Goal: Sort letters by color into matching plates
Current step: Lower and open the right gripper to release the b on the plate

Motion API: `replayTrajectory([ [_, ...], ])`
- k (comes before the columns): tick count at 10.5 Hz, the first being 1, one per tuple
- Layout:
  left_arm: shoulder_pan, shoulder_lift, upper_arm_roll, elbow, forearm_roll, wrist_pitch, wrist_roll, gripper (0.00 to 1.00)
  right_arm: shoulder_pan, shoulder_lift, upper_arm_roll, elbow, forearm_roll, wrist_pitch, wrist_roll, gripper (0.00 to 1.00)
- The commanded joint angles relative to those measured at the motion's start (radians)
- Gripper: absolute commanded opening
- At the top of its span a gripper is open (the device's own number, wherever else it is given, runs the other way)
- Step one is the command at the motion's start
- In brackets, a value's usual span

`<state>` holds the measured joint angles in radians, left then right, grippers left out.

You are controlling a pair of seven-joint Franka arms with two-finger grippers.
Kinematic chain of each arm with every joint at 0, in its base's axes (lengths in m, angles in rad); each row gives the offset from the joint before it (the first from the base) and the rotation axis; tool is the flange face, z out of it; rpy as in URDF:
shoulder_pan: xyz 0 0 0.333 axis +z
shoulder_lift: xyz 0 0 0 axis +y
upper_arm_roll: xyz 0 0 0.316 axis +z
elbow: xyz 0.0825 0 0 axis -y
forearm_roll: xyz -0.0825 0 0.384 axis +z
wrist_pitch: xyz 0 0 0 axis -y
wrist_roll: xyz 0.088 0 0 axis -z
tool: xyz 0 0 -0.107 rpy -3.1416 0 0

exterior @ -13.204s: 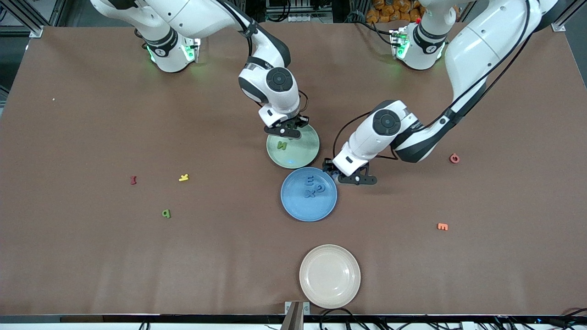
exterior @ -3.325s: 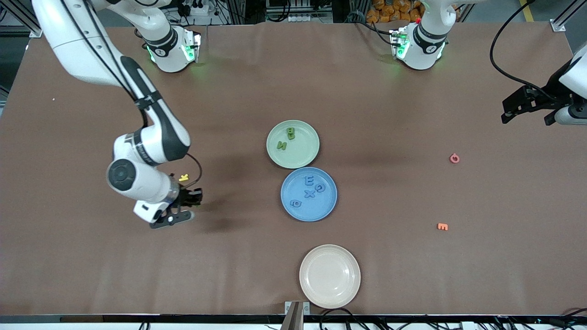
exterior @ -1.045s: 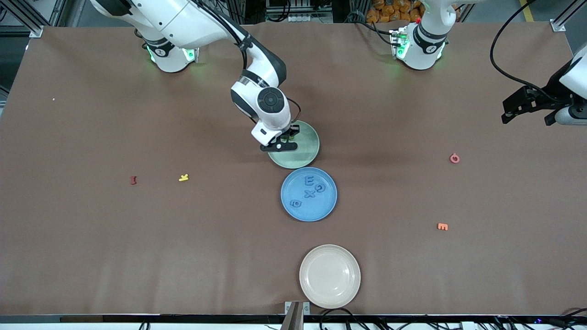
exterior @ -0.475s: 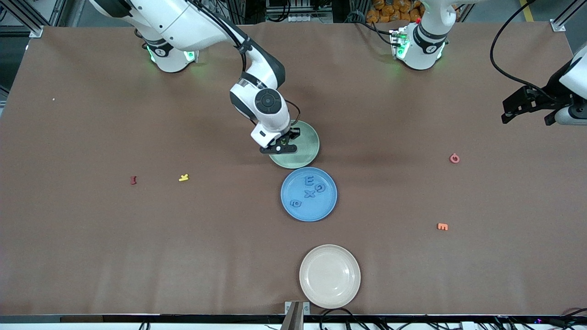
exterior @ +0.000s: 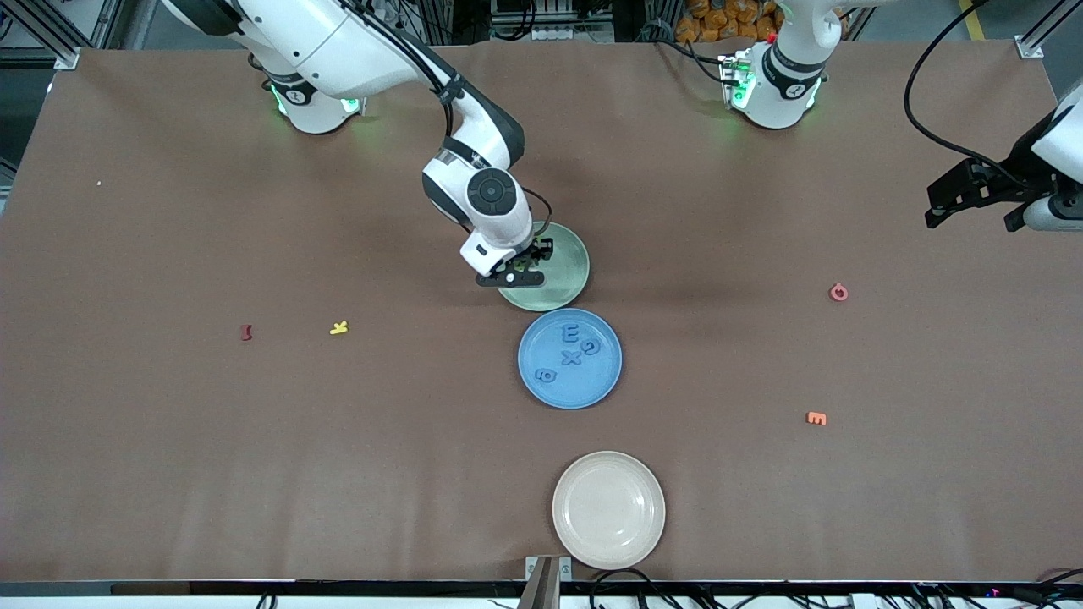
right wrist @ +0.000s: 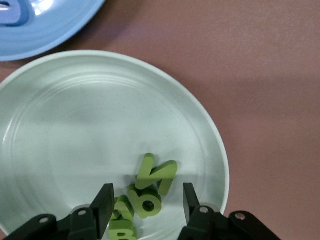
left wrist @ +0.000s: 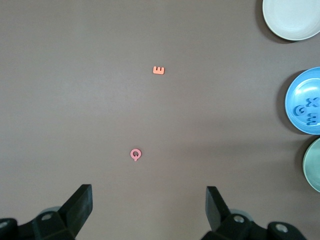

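Starting at the right arm's end of the table, a small dark red letter (exterior: 246,332) and a yellow letter (exterior: 338,327) lie on the brown table (exterior: 169,440). The right gripper (exterior: 518,264) hangs over the pale mint green round plate (exterior: 567,283), fingers parted, with three olive-green chunky letters (right wrist: 147,192) lying loose between them at the plate's ten o'clock. At that plate's six o'clock sits the medium blue round plate (exterior: 592,389) holding four blue letters (exterior: 571,347); the cream-beige plate (exterior: 608,509) is nearer the camera. A red ring-shaped letter (exterior: 838,293) and an orange letter (exterior: 816,418) follow. The left gripper (exterior: 973,203) waits wide open over the table's edge.
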<state>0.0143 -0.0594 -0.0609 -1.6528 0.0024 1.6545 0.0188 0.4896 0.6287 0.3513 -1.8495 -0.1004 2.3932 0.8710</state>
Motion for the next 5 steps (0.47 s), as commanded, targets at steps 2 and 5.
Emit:
replayTrajectory([
  [2,0.006,-0.002,0.001,0.002,-0.019,-0.007,0.03,1.0,-0.026,-0.021,0.009,0.016,-0.012,-0.035,0.026,0.64],
  [5,0.004,-0.002,0.001,0.002,-0.019,-0.007,0.032,1.0,-0.066,-0.069,0.02,0.059,-0.009,-0.15,0.014,0.64],
])
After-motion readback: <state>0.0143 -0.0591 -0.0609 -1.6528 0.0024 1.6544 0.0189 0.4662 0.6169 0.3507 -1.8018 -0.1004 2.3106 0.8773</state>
